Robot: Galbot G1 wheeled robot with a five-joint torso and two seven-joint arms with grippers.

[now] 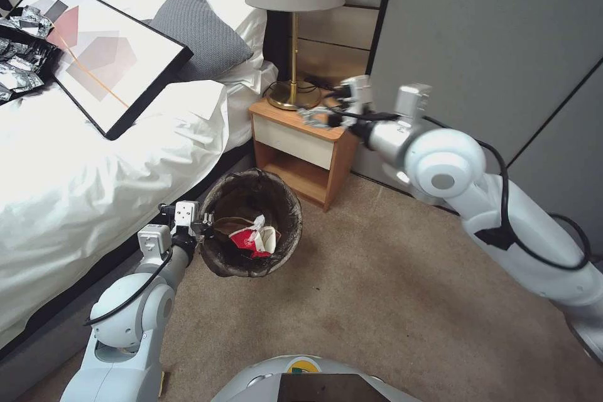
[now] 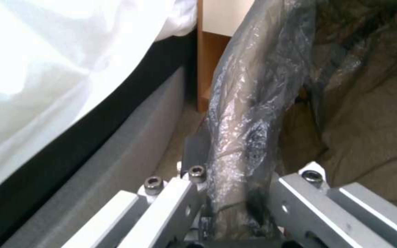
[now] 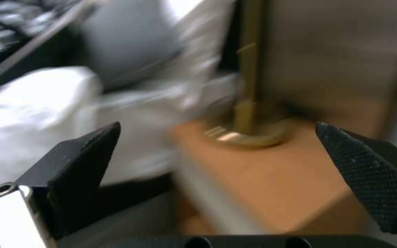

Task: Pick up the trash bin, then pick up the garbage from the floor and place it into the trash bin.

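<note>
The trash bin (image 1: 251, 226), holding a red-and-white paper cup (image 1: 254, 240), hangs over the carpet (image 1: 389, 289) beside the bed (image 1: 94, 157), its lined rim pinched by the left pincer (image 1: 204, 224). The right pincer (image 1: 314, 114), spread wide, hovers at the nightstand (image 1: 301, 151), apparently near the lamp (image 1: 293, 31) base.

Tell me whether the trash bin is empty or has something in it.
Not empty: the trash bin, gripped at its rim by the left hand, holds a red-and-white paper cup and brown paper.

Bin (image 1: 251, 226) by bed (image 1: 94, 157), in front of nightstand (image 1: 301, 144).
</note>
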